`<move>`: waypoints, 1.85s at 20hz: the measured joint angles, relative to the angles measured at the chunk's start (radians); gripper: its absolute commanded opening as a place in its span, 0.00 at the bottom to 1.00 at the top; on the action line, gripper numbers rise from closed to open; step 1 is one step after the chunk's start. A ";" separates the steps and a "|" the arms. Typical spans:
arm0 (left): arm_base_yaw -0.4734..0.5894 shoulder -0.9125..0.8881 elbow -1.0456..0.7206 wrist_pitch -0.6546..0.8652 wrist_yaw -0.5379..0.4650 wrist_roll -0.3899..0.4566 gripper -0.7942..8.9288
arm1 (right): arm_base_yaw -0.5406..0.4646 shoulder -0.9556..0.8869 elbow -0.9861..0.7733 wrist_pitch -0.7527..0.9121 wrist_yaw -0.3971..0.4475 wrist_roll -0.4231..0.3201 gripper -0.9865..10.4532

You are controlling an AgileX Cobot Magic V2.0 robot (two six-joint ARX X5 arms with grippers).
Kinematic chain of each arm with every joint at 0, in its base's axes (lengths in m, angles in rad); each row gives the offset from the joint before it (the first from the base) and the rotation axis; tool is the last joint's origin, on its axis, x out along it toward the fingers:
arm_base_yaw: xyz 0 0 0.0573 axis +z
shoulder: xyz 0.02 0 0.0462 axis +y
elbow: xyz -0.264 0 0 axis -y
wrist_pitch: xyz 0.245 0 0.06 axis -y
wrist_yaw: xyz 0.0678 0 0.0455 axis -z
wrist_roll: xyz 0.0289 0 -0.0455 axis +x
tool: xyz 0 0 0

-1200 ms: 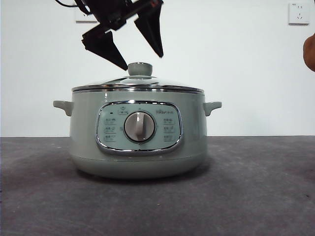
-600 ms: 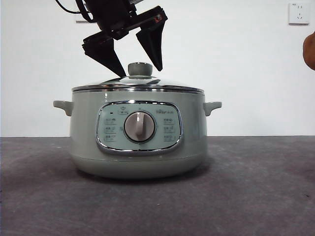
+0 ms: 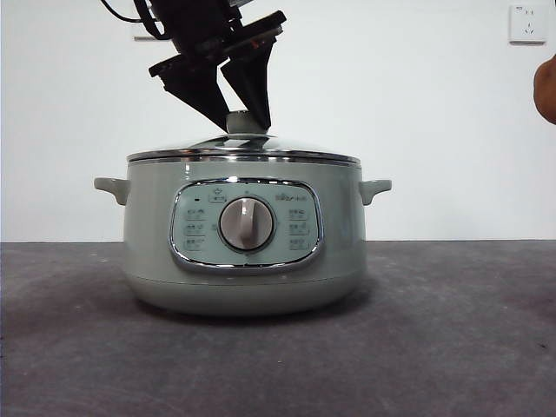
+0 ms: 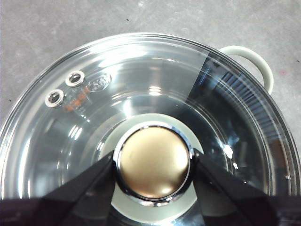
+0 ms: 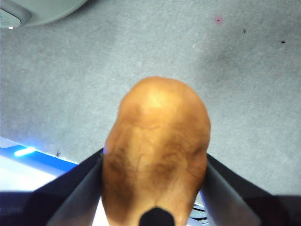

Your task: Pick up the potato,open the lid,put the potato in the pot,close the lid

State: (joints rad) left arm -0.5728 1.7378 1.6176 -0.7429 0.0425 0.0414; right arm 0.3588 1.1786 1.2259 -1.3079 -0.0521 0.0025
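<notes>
The pale green pot point(image 3: 243, 234) stands mid-table with the glass lid point(image 3: 243, 149) resting on it. My left gripper point(image 3: 245, 124) has come down from the upper left and is shut on the lid's knob point(image 4: 153, 155), one black jaw pressing each side of it. In the left wrist view the left gripper point(image 4: 153, 165) sits right over the clear lid point(image 4: 94, 122). My right gripper point(image 5: 154, 157) is shut on the orange-brown potato point(image 5: 157, 122) and holds it in the air above the table. In the front view the potato point(image 3: 547, 87) shows only as a sliver at the right edge.
Grey tabletop point(image 3: 434, 347) spreads around the pot. The pot's side handles point(image 3: 375, 188) stick out left and right. A wall socket point(image 3: 527, 23) sits high on the white back wall. The pot's edge point(image 5: 42, 12) shows in a corner of the right wrist view.
My left gripper has dropped lower and its jaws have come together, from open above the knob to shut on it. The pot, the lid and the potato have stayed where they were.
</notes>
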 measured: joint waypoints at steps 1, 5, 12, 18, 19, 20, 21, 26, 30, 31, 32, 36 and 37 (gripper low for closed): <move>0.000 0.000 0.000 0.003 -0.004 0.000 0.07 | 0.000 0.000 0.000 0.000 0.000 0.000 0.08; -0.001 0.001 0.006 -0.002 -0.005 0.000 0.07 | 0.000 0.000 0.000 0.013 0.000 0.000 0.08; 0.008 -0.054 0.034 -0.016 -0.016 0.004 0.07 | 0.000 0.000 0.000 0.122 -0.061 0.083 0.08; 0.105 -0.144 0.047 -0.051 -0.014 0.033 0.07 | 0.042 0.092 0.077 0.154 -0.134 0.120 0.08; 0.130 -0.147 0.047 -0.076 -0.016 0.044 0.07 | 0.068 0.126 0.114 0.156 -0.135 0.127 0.08; 0.150 -0.148 0.047 -0.095 -0.016 0.048 0.07 | 0.092 0.158 0.150 0.163 -0.135 0.134 0.08; 0.173 -0.151 0.047 -0.113 -0.016 0.050 0.07 | 0.119 0.198 0.190 0.181 -0.135 0.139 0.08; 0.293 -0.180 0.046 -0.147 -0.018 0.056 0.08 | 0.255 0.478 0.444 0.208 -0.113 0.167 0.08; 0.379 -0.181 0.046 -0.173 -0.014 0.052 0.08 | 0.315 0.715 0.665 0.211 -0.074 0.170 0.08; 0.395 -0.181 0.046 -0.173 -0.014 0.050 0.08 | 0.320 0.765 0.718 0.210 -0.071 0.170 0.08; 0.406 -0.180 0.046 -0.172 -0.014 0.045 0.08 | 0.322 0.811 0.766 0.212 -0.071 0.170 0.08; 0.426 -0.180 0.046 -0.167 -0.016 0.044 0.08 | 0.327 0.940 0.861 0.217 -0.051 0.170 0.08; 0.435 -0.180 0.046 -0.161 -0.014 0.043 0.08 | 0.327 0.966 0.863 0.217 -0.043 0.170 0.08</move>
State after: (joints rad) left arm -0.1383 1.5574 1.6638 -0.9035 0.0288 0.0841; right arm 0.6861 2.1445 2.0888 -1.0904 -0.0956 0.1726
